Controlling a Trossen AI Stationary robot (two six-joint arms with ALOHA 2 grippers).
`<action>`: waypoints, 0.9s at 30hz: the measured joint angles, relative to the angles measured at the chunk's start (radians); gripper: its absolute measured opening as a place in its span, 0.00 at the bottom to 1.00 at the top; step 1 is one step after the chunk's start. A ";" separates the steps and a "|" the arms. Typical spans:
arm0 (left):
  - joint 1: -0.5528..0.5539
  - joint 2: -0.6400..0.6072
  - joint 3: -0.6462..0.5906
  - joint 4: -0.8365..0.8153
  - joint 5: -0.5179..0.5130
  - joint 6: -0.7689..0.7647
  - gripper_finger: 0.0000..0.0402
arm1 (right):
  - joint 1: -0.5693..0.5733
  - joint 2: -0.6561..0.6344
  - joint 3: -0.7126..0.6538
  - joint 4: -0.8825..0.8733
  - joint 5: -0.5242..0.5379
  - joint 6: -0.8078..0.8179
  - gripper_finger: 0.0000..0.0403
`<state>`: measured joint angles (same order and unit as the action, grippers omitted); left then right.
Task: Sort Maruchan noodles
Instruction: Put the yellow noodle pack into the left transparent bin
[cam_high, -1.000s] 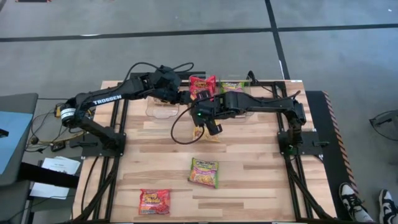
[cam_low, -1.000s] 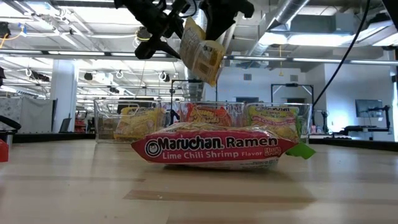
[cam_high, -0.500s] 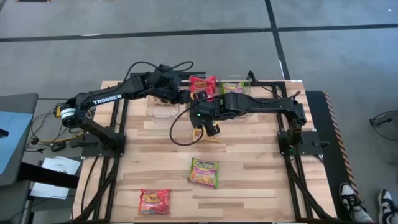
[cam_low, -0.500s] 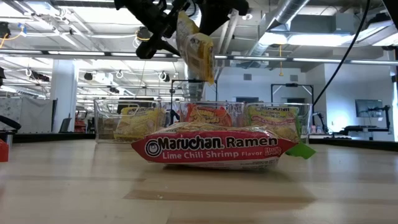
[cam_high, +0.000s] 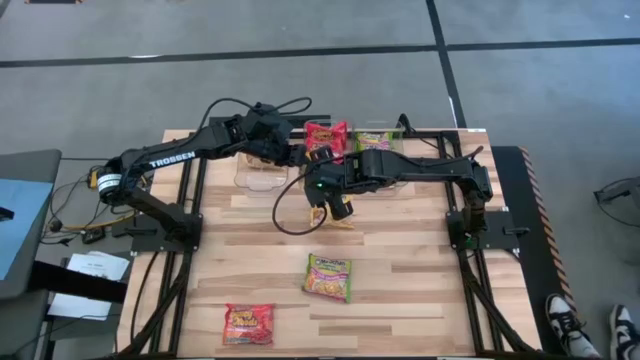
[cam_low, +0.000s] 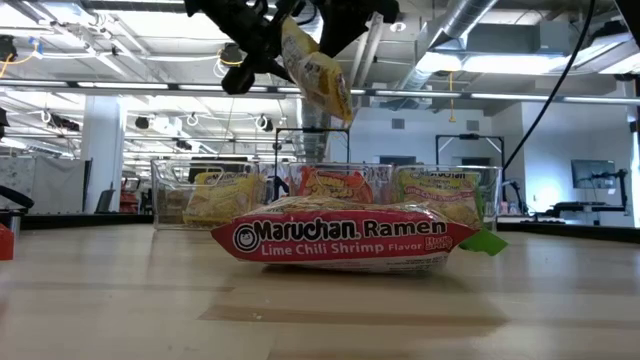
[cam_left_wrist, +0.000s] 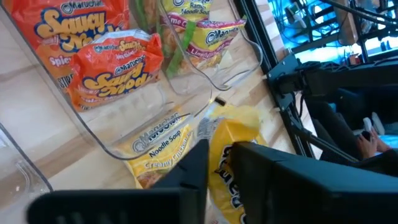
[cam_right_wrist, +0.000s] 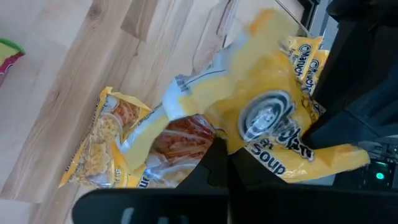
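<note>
A yellow Maruchan noodle packet hangs in the air above the table's middle, just in front of the three clear bins. Both grippers are on it. My right gripper reaches in from the right and is shut on it. My left gripper comes from the far left, with the packet showing in the narrow gap between its fingers. In the low view the packet is tilted, its upper end toward the left arm. The left bin holds yellow packets, the middle bin red ones and the right bin green ones. My left gripper has an edge of the yellow packet between its two fingers, which stand close together on it. The fingers come slanting from the table's far left. The packet is clear of the table. My right gripper pinches the crumpled wrapper near the packet's middle between its shut fingers, coming from the table's right and slanting down. The packet is lifted clear and tilted, and its free lower end points down toward the right.
A green-edged Lime Chili Shrimp packet lies flat on the near middle of the table. A red packet lies near the front left edge. A yellow packet lies on the wood between them and the bins. Both arms crowd the space in front of the middle bin.
The yellow packet has gone from hanging nearly straight down to a tilt. Its lower end has swung up and its upper end has shifted toward the left arm. My right gripper has moved a little up and to the left with it.
</note>
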<state>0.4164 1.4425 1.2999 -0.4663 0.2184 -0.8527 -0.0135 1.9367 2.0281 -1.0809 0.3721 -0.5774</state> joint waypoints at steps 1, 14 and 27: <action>0.000 0.000 0.000 0.003 0.000 0.009 0.08 | 0.000 0.000 0.000 0.000 0.000 0.001 0.01; -0.001 -0.001 0.000 0.007 -0.005 0.116 0.00 | 0.001 0.000 0.000 -0.011 0.021 0.033 0.13; -0.003 -0.001 0.000 0.004 -0.014 0.196 0.00 | 0.000 0.001 0.047 -0.058 0.029 0.099 0.39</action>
<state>0.4133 1.4414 1.2999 -0.4625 0.2047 -0.6568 -0.0139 1.9377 2.0747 -1.1390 0.4013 -0.4788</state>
